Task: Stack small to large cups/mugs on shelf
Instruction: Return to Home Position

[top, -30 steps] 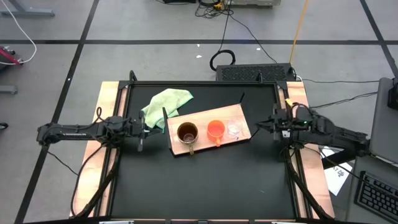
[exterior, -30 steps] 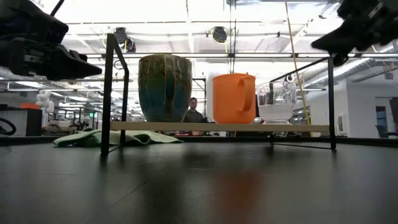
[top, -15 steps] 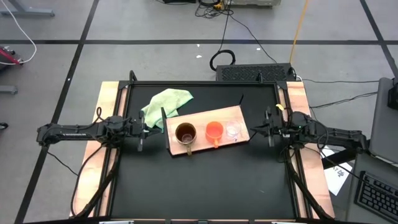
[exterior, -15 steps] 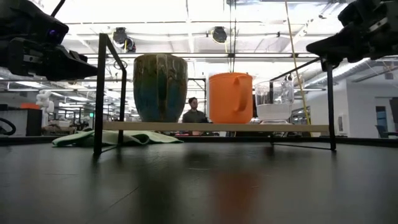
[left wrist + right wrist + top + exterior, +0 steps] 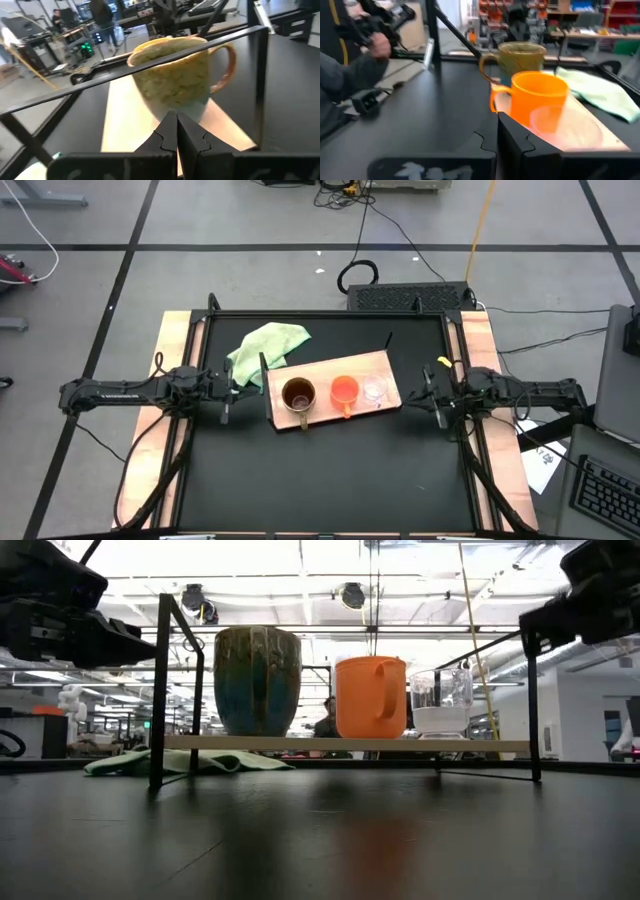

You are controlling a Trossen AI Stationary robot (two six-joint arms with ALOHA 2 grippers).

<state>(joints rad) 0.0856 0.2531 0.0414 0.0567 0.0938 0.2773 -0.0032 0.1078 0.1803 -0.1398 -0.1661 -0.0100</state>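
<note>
Black tabletop (image 5: 330, 480) is left as one broad bare stretch off to the side of both claws, the side away from the green cloth (image 5: 266, 344), so plenty of room is offered there. The edges are fenced by a thin black frame (image 5: 330, 313). One bar of the shelf's own frame is seen crossing just ahead of the left claw (image 5: 248, 385), between its tips and the brown mug (image 5: 300, 394).

Compared with a second ago, the right claw (image 5: 427, 393) is turned level and the arm behind it is laid straighter across the table's right edge. The shelf (image 5: 325, 373) and its row of cups are shifted slightly versus a second ago, but nothing is changed from half a second ago. The left claw is parked exactly as before.

Both claws are held pressed together, with nothing pinched. The brown mug is set dead ahead of the left claw, near but not touched. The clear glass cup (image 5: 375, 389) is the closest thing ahead of the right claw, with a gap kept. The orange cup (image 5: 346, 389) is lined up right behind it, then the mug. All three are stood upright on the shelf, between the two claws.
</note>
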